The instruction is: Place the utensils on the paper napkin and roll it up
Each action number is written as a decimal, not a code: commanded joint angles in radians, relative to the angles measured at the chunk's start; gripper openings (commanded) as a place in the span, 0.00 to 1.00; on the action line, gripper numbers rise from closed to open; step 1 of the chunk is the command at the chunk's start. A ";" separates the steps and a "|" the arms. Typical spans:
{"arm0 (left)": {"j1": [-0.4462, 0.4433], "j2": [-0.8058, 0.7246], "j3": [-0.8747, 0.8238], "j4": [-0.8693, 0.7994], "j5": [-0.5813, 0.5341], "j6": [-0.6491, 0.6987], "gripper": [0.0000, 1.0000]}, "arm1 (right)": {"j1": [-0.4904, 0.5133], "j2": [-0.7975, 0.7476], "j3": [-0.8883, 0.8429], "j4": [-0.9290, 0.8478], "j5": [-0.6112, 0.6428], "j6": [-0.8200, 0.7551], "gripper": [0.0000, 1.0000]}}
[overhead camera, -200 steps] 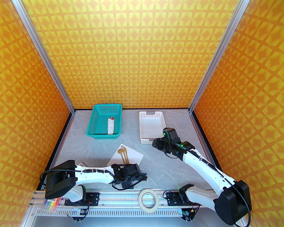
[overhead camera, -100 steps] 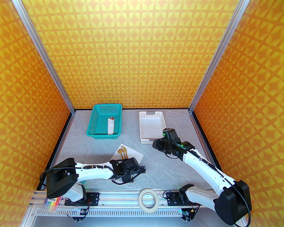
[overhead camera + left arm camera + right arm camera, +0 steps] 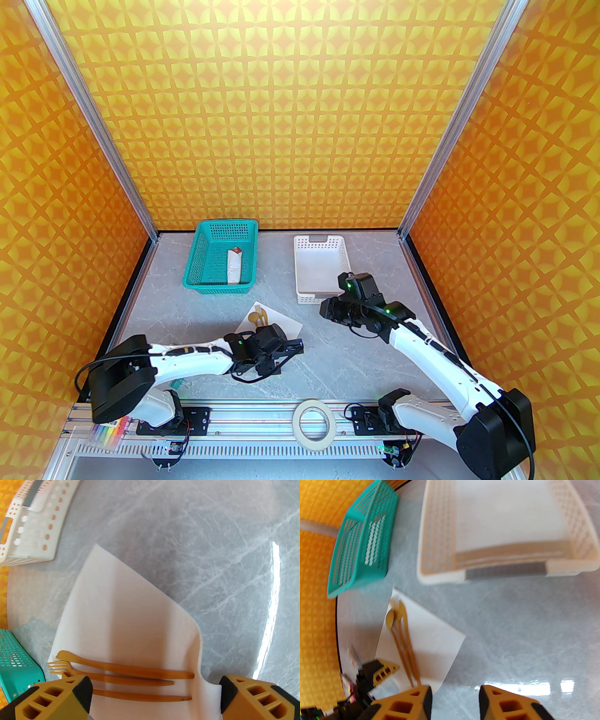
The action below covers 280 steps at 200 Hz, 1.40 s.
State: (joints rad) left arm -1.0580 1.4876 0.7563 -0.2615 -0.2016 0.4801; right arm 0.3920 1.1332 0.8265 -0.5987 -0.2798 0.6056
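The white paper napkin (image 3: 287,324) lies flat on the table in front of the baskets. The tan wooden utensils (image 3: 259,318) rest side by side along its left edge. In the left wrist view the utensils (image 3: 126,669) lie across the napkin (image 3: 121,611), whose near edge curls up between my fingers. My left gripper (image 3: 285,357) hangs wide open low over the napkin's near corner, its jaws (image 3: 154,698) holding nothing. My right gripper (image 3: 325,310) hovers right of the napkin, pointing left. Its jaws (image 3: 455,698) stand narrowly apart and empty, facing the napkin (image 3: 433,639) and utensils (image 3: 403,630).
A teal basket (image 3: 201,262) at the back left holds a white roll with a red-brown tip (image 3: 233,267). A white basket (image 3: 302,276) stands at the back right, just beyond my right gripper. A tape roll (image 3: 313,420) sits on the near rail.
My left arm has pushed forward and left, bringing its open gripper over the napkin's near corner. My right gripper has shifted slightly left and its jaws have opened a little.
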 commanded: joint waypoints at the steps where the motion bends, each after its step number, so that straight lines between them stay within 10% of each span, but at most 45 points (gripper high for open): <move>1: 0.031 -0.046 -0.029 0.052 0.056 -0.031 0.94 | 0.001 -0.018 -0.055 0.035 -0.119 -0.014 0.33; 136: 0.117 -0.045 -0.022 0.060 0.125 -0.160 0.91 | 0.317 0.150 -0.275 0.479 -0.186 0.218 0.00; 280: 0.166 -0.010 0.034 -0.046 0.342 -0.179 0.16 | 0.373 0.256 -0.328 0.669 -0.263 0.284 0.00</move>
State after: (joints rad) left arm -0.9127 1.4601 0.7536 -0.2714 0.0776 0.2981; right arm 0.7536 1.3750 0.5175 0.0166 -0.5125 0.8722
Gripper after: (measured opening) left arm 0.184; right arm 0.045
